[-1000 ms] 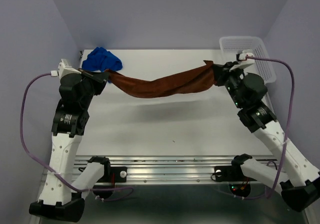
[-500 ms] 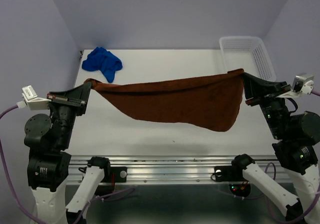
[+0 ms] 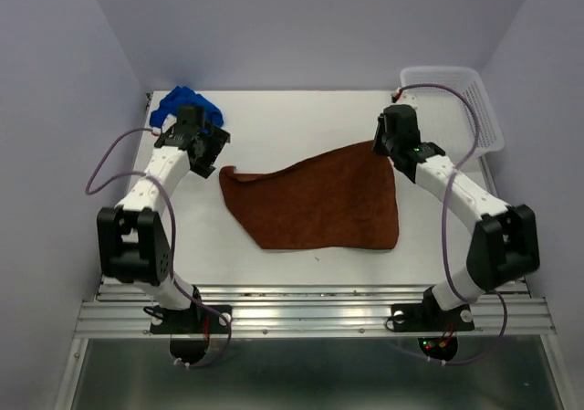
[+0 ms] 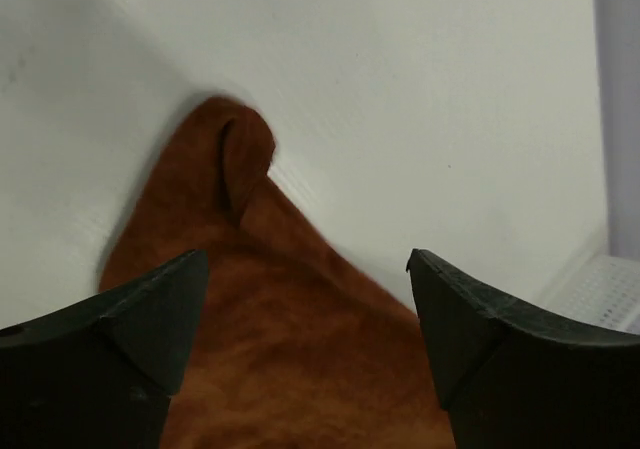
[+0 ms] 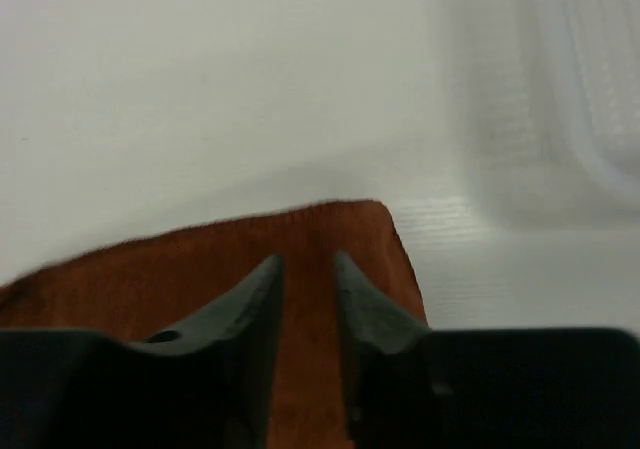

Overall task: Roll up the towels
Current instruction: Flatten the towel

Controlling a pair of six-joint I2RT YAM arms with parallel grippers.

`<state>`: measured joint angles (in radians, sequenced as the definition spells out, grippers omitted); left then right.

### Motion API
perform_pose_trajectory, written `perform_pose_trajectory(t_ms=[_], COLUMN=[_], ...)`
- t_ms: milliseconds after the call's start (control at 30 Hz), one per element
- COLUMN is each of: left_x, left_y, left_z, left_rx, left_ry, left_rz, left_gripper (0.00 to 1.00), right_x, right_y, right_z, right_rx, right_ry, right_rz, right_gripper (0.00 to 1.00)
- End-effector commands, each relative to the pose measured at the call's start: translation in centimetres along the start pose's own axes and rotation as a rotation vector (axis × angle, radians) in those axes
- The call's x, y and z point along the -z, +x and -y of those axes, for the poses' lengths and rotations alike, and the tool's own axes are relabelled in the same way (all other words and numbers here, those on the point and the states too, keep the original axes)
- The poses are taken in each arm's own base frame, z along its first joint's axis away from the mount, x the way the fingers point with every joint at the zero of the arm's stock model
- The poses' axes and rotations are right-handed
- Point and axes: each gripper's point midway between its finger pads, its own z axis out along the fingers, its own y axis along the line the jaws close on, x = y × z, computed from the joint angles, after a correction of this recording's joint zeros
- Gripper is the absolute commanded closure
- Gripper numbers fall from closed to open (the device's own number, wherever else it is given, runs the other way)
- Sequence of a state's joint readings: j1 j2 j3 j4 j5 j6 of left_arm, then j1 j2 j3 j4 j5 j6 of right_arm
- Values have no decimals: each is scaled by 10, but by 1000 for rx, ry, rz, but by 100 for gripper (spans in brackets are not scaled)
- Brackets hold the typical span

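The rust-brown towel (image 3: 319, 200) lies spread flat on the white table, its left corner curled over (image 4: 240, 149). The blue towel (image 3: 178, 102) sits bunched at the back left, partly behind my left arm. My left gripper (image 3: 212, 151) hovers at the brown towel's far left corner, jaws wide open (image 4: 305, 304) with nothing between them. My right gripper (image 3: 381, 147) sits over the towel's far right corner (image 5: 355, 219); its fingers (image 5: 255, 299) stand a narrow gap apart, and the cloth lies flat beneath them.
A white mesh basket (image 3: 474, 99) stands at the back right corner, close to my right wrist, and shows blurred in the right wrist view (image 5: 590, 119). Purple walls enclose the table on three sides.
Both grippers carried the stretched brown towel toward the near edge, then back down to the table's far side, and let go. The towel now lies flat.
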<state>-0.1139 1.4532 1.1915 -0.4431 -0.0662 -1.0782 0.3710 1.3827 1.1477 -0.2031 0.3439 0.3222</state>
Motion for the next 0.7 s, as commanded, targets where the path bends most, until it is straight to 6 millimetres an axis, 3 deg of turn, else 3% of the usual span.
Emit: perform_pose_trajectory(t_ms=[0, 33, 100, 200, 367, 500, 667], left_x=[-17, -20, -23, -19, -15, -19, -22], left_y=[-6, -3, 3, 5, -2, -18, -35], left_z=[49, 51, 47, 29, 1, -13, -12], left_rx=[-169, -196, -214, -216, -257, -313, -380], left_ry=[56, 49, 36, 17, -41, -166, -218], left_rz=[-81, -90, -95, -75, -5, 48, 114], left_gripper=[3, 1, 1, 1, 1, 1, 1], right_x=[-38, -39, -28, -12, 11, 18, 18], right_y=[-9, -12, -21, -14, 15, 12, 21], right_z=[1, -6, -16, -23, -22, -10, 15], right_rx=[-28, -26, -21, -21, -16, -13, -26], right_ry=[2, -36, -104, -187, -248, -197, -54], right_rz=[-70, -65, -29, -28, -92, -76, -108], right_gripper=[52, 32, 27, 17, 0, 0, 0])
